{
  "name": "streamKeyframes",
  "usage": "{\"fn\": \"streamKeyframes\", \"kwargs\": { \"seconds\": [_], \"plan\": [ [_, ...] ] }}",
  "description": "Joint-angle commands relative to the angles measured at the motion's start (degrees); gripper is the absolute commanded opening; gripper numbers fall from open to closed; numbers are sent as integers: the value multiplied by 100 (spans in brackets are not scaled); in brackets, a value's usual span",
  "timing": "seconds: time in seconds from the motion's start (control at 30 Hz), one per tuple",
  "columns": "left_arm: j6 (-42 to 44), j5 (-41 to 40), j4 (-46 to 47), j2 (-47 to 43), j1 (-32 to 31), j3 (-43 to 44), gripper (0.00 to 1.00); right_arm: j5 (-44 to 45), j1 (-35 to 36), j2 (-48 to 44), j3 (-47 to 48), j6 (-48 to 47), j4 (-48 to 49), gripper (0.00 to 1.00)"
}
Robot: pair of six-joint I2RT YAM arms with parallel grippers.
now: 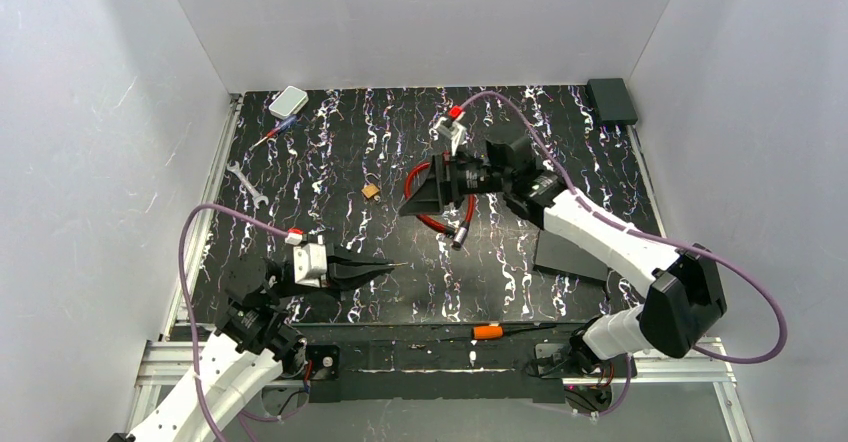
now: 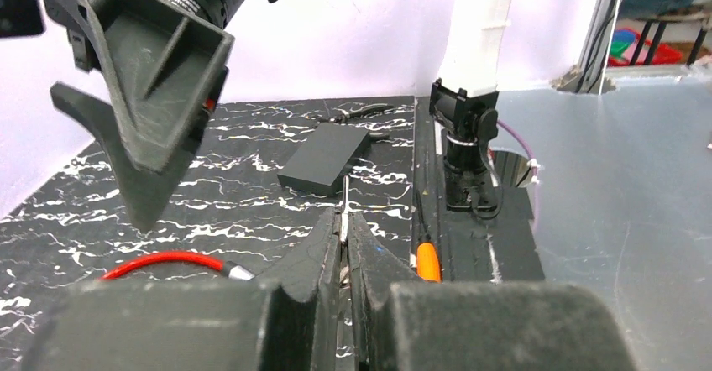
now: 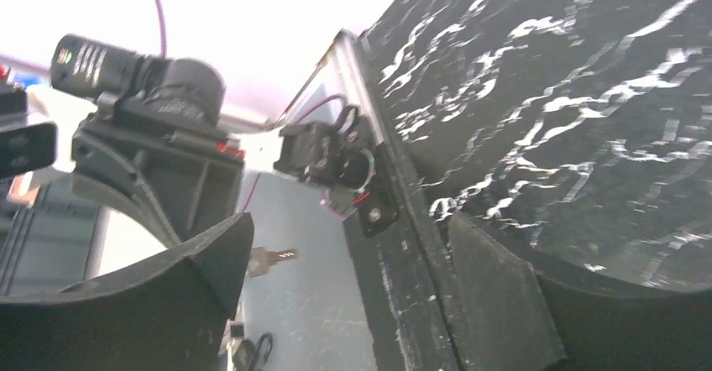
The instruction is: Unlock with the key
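Left gripper (image 2: 342,238) is clamped tight on the key (image 2: 344,196). Only the thin blade sticks out past the fingertips; the head is hidden between them. The key's long axis runs in line with the fingers, pointing toward the robot's right across the worktop (image 1: 330,152). In the top view it is a bare sliver. Right gripper (image 1: 418,200) is spread wide and holds nothing, over a red cable (image 1: 432,224). Brass padlock (image 1: 371,191) lies near the right gripper's fingertips, well apart from the key; its keyhole is too small to make out.

White arms (image 1: 600,232), black fingers (image 1: 360,268), purple cables (image 1: 783,322).
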Motion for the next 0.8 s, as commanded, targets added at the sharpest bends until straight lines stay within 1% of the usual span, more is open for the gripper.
{"fn": "streamKeyframes", "kwargs": {
  "seconds": [0.0,0.03,0.1,0.2,0.23,0.27,0.3,0.33,0.4,0.43,0.47,0.53,0.6,0.77],
  "plan": [
    [-911,-336,1,-277,-27,-23,0,973,-795,-418,-369,971,124,98],
    [-1102,-496,-22,-379,-27,-58,0,841,-1021,-401,-560,1265,363,98],
    [-1485,-897,-174,-538,-27,-100,0,263,-1479,-254,-1007,1904,1197,98],
    [-1938,-1483,-833,-567,-27,114,0,-275,-1763,-13,-1610,2638,2517,98],
    [-1946,-1550,-1097,-535,-27,236,0,-286,-1784,27,-1741,2747,2743,98],
    [-1948,-1606,-1340,-506,-27,340,0,-201,-1789,30,-1811,2684,2644,98],
    [-1991,-1752,-1621,-475,-27,450,0,98,-1790,-8,-1788,2377,2130,98],
    [-2039,-2020,-1940,-438,-27,585,0,508,-1785,-57,-1619,1885,1226,98],
    [-2127,-2449,-2730,-310,-29,899,0,1756,-1687,-123,-1036,830,-852,98],
    [-2183,-2700,-3141,-230,-28,1062,0,2414,-1609,-138,-752,499,-1594,98],
    [-2249,-2934,-3504,-135,-28,1210,0,2889,-1541,-161,-579,315,-2037,97],
    [-2372,-3268,-4062,45,-27,1399,0,3415,-1468,-203,-498,237,-2376,94],
    [-2563,-3435,-4389,181,-27,1488,0,3765,-1413,-195,-497,228,-2594,92],
    [-2912,-3284,-4621,325,-30,1515,0,4835,-1026,117,-217,231,-3307,90]
  ]
}}
